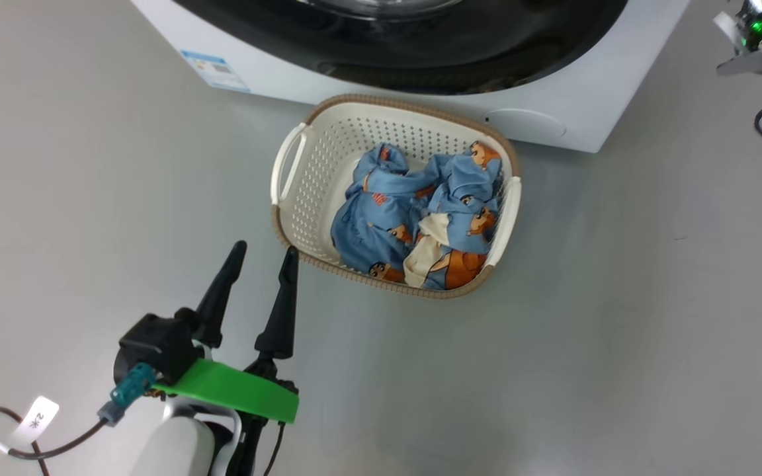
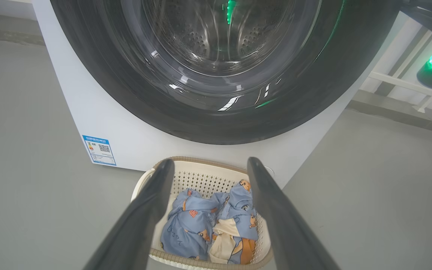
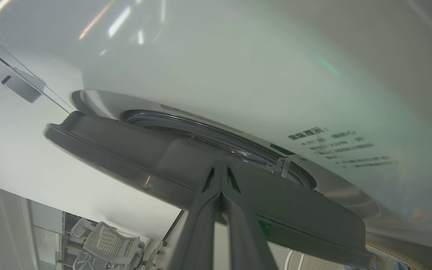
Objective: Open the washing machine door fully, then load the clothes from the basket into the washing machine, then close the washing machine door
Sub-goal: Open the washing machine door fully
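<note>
Head view: the cream perforated basket (image 1: 328,172) stands on the grey floor (image 1: 619,330) at the foot of the washing machine (image 1: 553,99), with the blue bear-print clothes (image 1: 414,211) bunched inside. The left gripper (image 1: 266,248) is spread and empty.
Left wrist view: the washing machine door (image 2: 126,105) has a glossy black rim around clear glass.
Right wrist view: the right gripper (image 3: 221,168) has its fingers pressed together at the door's rim.

Bright even light, soft shadows, glints on the washing machine door (image 2: 234,103) (edges bowed)

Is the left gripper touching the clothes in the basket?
Apart. The head view shows bare wall of the basket between the clothes and the open left gripper.
</note>
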Robot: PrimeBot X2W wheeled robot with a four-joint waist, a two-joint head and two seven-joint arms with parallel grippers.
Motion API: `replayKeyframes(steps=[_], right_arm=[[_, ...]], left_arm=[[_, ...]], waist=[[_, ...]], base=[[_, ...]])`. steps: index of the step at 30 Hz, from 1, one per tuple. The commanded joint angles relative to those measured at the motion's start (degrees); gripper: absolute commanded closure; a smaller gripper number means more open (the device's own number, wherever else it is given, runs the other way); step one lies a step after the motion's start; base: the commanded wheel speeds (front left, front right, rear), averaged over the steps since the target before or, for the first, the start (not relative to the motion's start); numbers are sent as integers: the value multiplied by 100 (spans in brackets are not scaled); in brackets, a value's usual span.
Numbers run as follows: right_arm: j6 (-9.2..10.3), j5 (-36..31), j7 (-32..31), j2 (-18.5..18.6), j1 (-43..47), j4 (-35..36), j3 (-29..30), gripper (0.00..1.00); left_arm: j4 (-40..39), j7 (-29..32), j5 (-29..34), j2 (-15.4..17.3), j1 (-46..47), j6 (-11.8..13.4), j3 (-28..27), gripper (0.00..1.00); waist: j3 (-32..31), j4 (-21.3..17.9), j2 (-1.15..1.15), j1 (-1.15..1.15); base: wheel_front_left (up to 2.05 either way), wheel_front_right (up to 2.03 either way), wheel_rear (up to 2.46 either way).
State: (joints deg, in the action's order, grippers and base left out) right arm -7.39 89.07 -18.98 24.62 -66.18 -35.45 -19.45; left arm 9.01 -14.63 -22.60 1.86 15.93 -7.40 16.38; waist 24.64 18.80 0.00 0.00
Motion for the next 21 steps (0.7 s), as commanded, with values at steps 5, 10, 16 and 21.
replayKeyframes(steps=[5, 10, 16, 21], right_arm=[[-10, 45, -169, -32, -283, -79, -36, 100], [-10, -20, -271, -60, -461, -227, -128, 100], [-10, -60, -389, -116, -572, -326, -242, 100], [-10, -42, -614, -164, -390, -262, -404, 100]], left_arm=[[-146, -37, -90, 102, 180, -9, -104, 0], [-167, -37, -138, 102, 231, -9, -63, 0], [-187, -37, -192, 102, 283, -9, -31, 0], [-172, -37, -175, 102, 246, -9, -22, 0]], waist=[[159, 147, 0, 0], [234, 210, 0, 0], [259, 249, 0, 0], [134, 214, 0, 0]], base=[[0, 0, 0], [0, 0, 0], [0, 0, 0], [0, 0, 0]])
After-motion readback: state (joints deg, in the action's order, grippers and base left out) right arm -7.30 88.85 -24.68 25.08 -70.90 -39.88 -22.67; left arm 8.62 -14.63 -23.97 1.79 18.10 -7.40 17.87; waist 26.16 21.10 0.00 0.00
